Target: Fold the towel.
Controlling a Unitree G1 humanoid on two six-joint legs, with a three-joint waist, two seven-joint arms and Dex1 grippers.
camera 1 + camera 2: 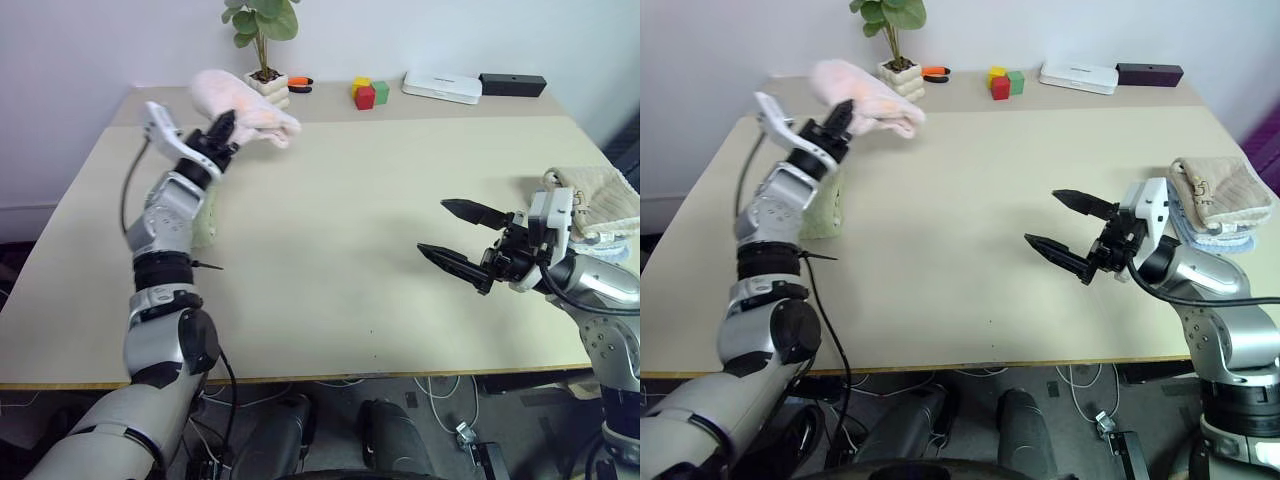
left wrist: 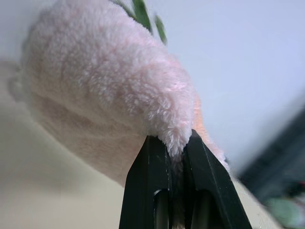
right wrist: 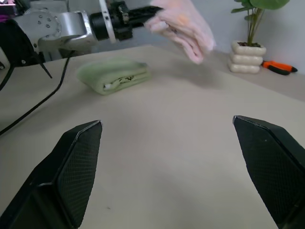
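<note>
towel: pale pink fluffy terry-cloth towel (image 1: pixel 243 103), bunched in a lump, lifted off the beige counter (image 1: pixel 340 250) at its far left, near the potted plant in a white pot (image 1: pixel 264 40).
left claw: left claw (image 1: pixel 222 130) clenched on a fold of the pink pile, pinch at one edge, rest hanging loose past the fingers.
right claw: right claw (image 1: pixel 457 238) released, jaws spread wide, low over the counter's right side, well apart from the towel.
nearby: folded light green ribbed cloth (image 3: pixel 113 75) on the counter under the left arm; beige folded towel (image 1: pixel 598 198) at far right.
handling: likely light, soft, floppy, no stiffness; sags and bunches from a single pinch; pile gives good friction, little slip risk; not fragile.
hold point: best taken at a corner or along an edge, one claw per corner to spread flat.
</note>
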